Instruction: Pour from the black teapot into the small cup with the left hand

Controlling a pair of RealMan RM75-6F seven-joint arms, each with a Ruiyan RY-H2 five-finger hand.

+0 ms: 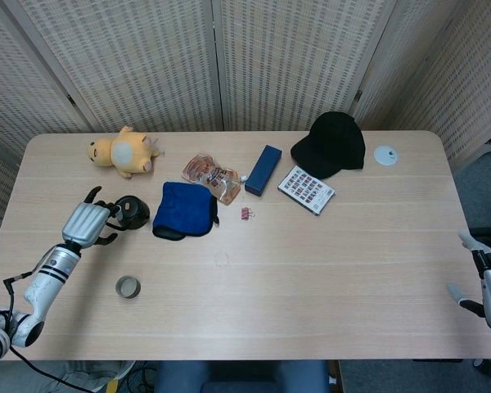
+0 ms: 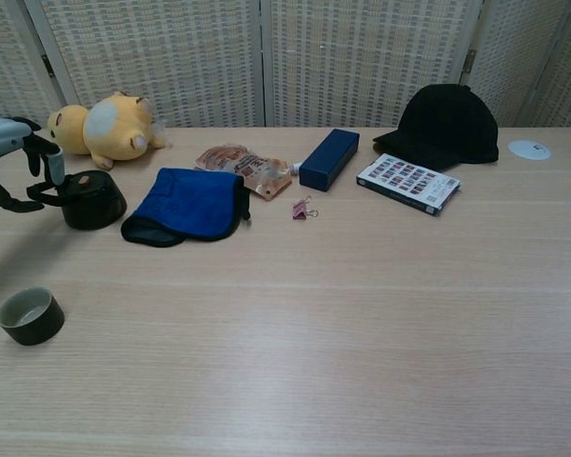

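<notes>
One pale wooden table [image 1: 311,270] before slatted screens [image 1: 295,57]; left hand [image 1: 87,223] spread, holding nothing.

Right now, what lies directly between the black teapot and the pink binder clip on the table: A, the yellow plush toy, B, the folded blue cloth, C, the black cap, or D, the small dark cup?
B: the folded blue cloth lies between the black teapot and the small pink binder clip.
</notes>
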